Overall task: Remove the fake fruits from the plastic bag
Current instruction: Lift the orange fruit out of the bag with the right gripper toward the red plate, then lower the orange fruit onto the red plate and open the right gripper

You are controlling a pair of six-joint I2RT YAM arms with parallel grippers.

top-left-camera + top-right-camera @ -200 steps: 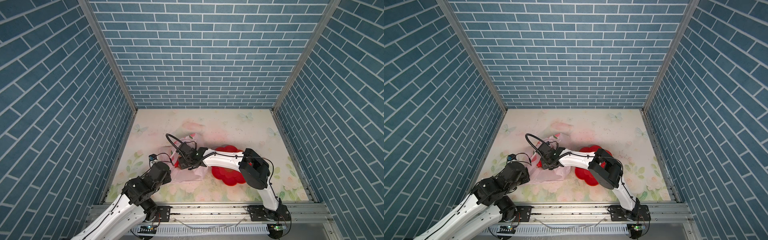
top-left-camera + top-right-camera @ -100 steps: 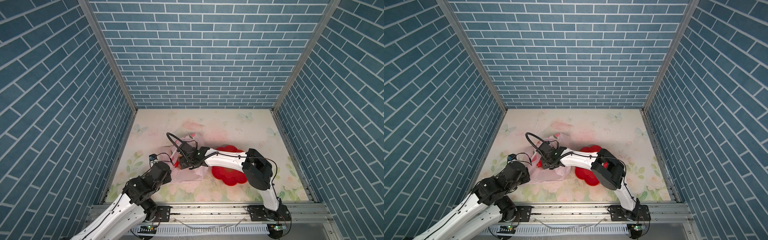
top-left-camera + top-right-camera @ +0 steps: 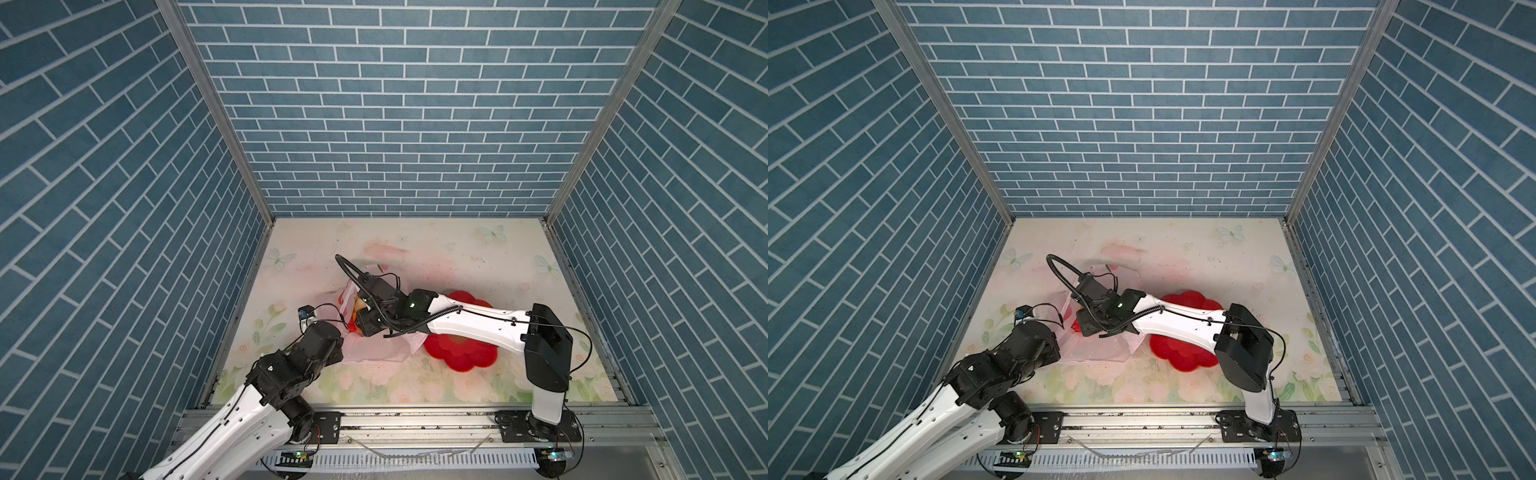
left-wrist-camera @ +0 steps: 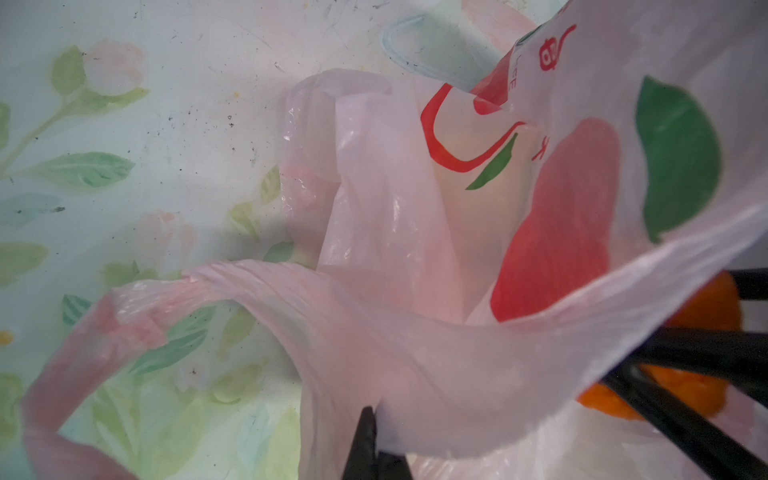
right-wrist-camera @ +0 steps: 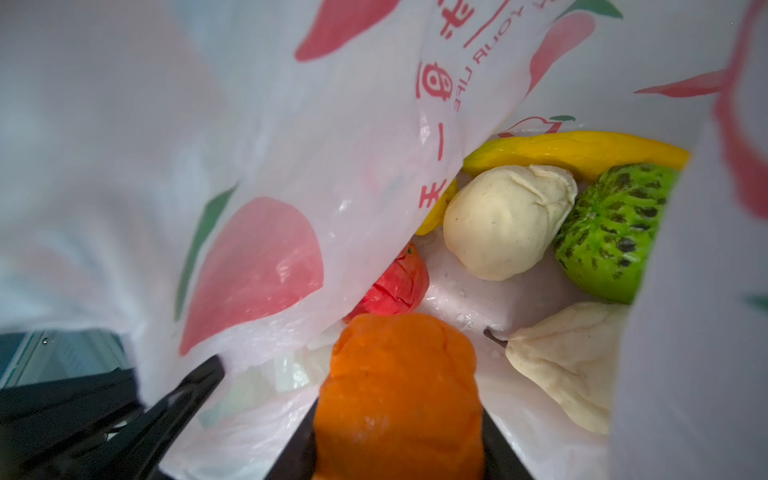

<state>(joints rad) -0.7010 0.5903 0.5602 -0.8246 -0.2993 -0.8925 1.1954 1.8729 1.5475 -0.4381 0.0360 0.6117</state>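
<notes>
The plastic bag (image 3: 374, 353) (image 3: 1096, 349) lies on the floral mat, pale pink with red and green prints. My left gripper (image 4: 374, 419) is shut on the plastic bag's (image 4: 395, 332) rim and holds its mouth up. My right gripper (image 5: 399, 415) reaches into the plastic bag (image 5: 291, 166) and is shut on the orange fruit (image 5: 399, 374) (image 4: 706, 307). Deeper inside lie a wrinkled red fruit (image 5: 395, 286), a yellow banana (image 5: 582, 149), a green fruit (image 5: 611, 232) and two cream fruits (image 5: 503, 220) (image 5: 569, 361). In both top views the arms hide most of the fruits.
A red flower-shaped dish (image 3: 461, 353) (image 3: 1183, 353) sits just right of the bag, partly under my right arm. Blue brick walls close in the mat on three sides. A metal rail runs along the front edge.
My right arm's elbow has swung a little to the right while its gripper stays at the bag's mouth. The left arm has not moved.
</notes>
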